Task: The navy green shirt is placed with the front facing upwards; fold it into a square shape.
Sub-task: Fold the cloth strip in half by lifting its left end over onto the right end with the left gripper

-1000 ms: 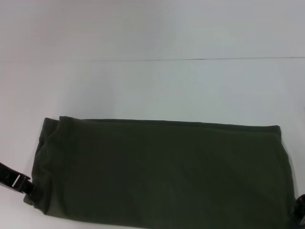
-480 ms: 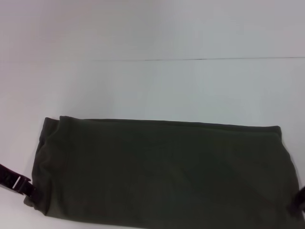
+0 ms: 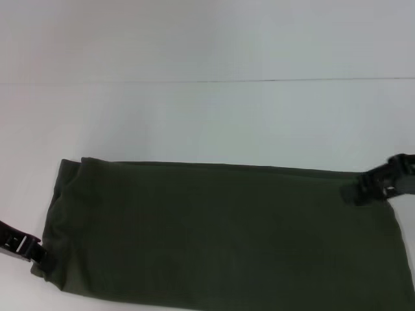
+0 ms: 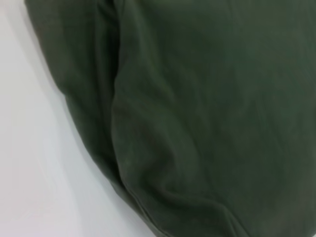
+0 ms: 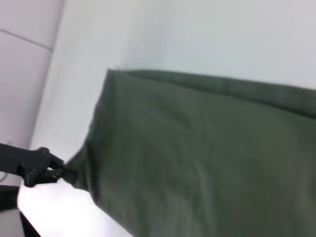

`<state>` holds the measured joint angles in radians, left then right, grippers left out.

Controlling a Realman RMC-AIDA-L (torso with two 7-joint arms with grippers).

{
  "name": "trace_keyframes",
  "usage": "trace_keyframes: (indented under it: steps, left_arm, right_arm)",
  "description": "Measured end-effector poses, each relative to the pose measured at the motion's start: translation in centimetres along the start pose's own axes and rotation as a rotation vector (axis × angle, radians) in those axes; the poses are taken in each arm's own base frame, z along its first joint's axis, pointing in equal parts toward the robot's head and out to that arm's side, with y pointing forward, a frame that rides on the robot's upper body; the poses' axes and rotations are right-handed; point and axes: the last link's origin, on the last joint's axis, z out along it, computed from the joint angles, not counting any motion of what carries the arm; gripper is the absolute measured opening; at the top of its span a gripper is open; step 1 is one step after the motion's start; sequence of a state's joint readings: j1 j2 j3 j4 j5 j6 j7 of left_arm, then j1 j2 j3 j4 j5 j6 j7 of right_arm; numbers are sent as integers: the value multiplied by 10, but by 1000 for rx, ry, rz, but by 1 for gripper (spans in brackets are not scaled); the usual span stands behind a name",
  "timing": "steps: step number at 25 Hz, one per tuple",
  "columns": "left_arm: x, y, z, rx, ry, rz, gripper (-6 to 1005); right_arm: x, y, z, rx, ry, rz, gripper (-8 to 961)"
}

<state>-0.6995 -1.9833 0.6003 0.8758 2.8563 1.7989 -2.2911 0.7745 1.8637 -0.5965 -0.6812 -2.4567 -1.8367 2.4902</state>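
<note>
The navy green shirt (image 3: 220,233) lies folded into a long dark olive band across the near part of the white table, with no lettering showing. My left gripper (image 3: 39,258) sits at the shirt's near left corner. The right wrist view shows the left gripper (image 5: 59,173) shut on that corner, the cloth (image 5: 207,158) drawn to a point at its tip. My right gripper (image 3: 355,191) hovers over the shirt's far right corner. The left wrist view shows only creased green fabric (image 4: 197,108) with a rounded folded edge.
A bare white table (image 3: 207,123) stretches beyond the shirt to a thin dark seam (image 3: 259,80) running across the back. A strip of table also shows left of the shirt. The shirt's near edge runs out of the head view.
My right gripper has risen from the near right corner of the shirt to its far right corner. The left gripper and the shirt have stayed where they were.
</note>
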Motion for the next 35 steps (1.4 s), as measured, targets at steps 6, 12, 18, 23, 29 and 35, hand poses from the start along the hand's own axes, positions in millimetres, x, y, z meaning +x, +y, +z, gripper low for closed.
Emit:
trace_keyframes:
  steps: [6, 12, 18, 23, 29, 35]
  left_arm:
    - [1, 0, -1, 3, 1, -5, 36]
    - [2, -1, -4, 8, 12, -7, 35]
    - [3, -1, -7, 19, 23, -27, 35]
    - [1, -5, -14, 29, 79, -61, 35]
    - [0, -1, -16, -17, 121, -46, 35]
    - [2, 10, -19, -100, 158, -1, 35]
  right_arm:
    - [-13, 8, 42, -24, -65, -90, 472]
    - [-21, 18, 88, -17, -114, -168, 458]
    - [-23, 29, 109, 29, -47, -220, 457]
    - [-18, 27, 122, 53, -27, -236, 309]
    - [-16, 24, 137, 33, -53, -221, 45]
    - [-13, 22, 150, -3, -95, -228, -1]
